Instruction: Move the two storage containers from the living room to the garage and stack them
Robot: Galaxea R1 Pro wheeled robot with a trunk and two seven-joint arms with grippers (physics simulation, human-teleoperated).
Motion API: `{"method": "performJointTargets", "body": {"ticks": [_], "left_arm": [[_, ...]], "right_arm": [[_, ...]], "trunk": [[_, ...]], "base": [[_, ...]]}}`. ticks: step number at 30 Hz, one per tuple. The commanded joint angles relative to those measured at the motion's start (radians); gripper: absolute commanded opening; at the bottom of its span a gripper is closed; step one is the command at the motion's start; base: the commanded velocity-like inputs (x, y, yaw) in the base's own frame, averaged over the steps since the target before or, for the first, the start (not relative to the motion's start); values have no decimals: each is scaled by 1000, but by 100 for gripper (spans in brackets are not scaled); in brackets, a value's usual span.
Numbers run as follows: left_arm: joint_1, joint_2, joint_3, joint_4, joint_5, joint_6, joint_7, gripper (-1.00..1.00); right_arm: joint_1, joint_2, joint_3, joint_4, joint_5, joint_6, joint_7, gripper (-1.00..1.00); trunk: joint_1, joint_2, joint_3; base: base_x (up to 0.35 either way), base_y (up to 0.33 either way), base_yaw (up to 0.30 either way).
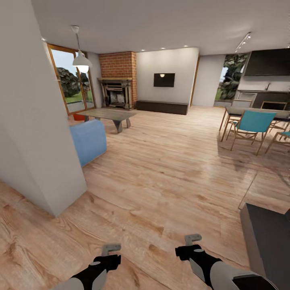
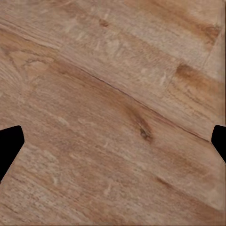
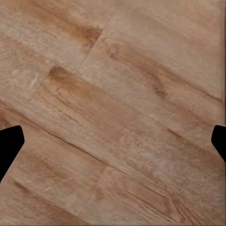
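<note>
**Living room ahead, both arms low over the planks**

Landmark: the blue upholstered sofa (image 1: 89, 141). Just beyond it, beside the window, a red-orange plastic storage container (image 1: 79, 117) peeks out on the light wood-plank floor (image 1: 161, 169), left of the low grey coffee table (image 1: 110, 115); a white wall corner (image 1: 44, 161) hides the sofa's left part. Right of the sofa, nearer the camera, hang the left end effector (image 1: 111, 247) and right end effector (image 1: 192, 238). The wrist views add only bare planks between widely spread, empty dark fingertips (image 2: 9, 143) (image 3: 9, 143).
</note>
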Motion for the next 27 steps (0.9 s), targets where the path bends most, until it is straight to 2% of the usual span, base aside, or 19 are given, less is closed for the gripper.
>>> {"method": "performJointTargets", "body": {"ticks": [1,16,27], "left_arm": [[-1,0,5,1,1,-4,2,100],[-1,0,5,0,1,-4,2,100],[-1,0,5,-1,1,-3,2,100]], "right_arm": [[-1,0,7,2,2,-2,-5,100],[-1,0,7,2,2,-2,-5,100],[-1,-1,7,2,2,-3,-5,100]], "trunk": [[1,0,-1],[1,0,-1],[1,0,-1]], "base": [[345,0,-122],[345,0,-113],[345,0,-11]]}}
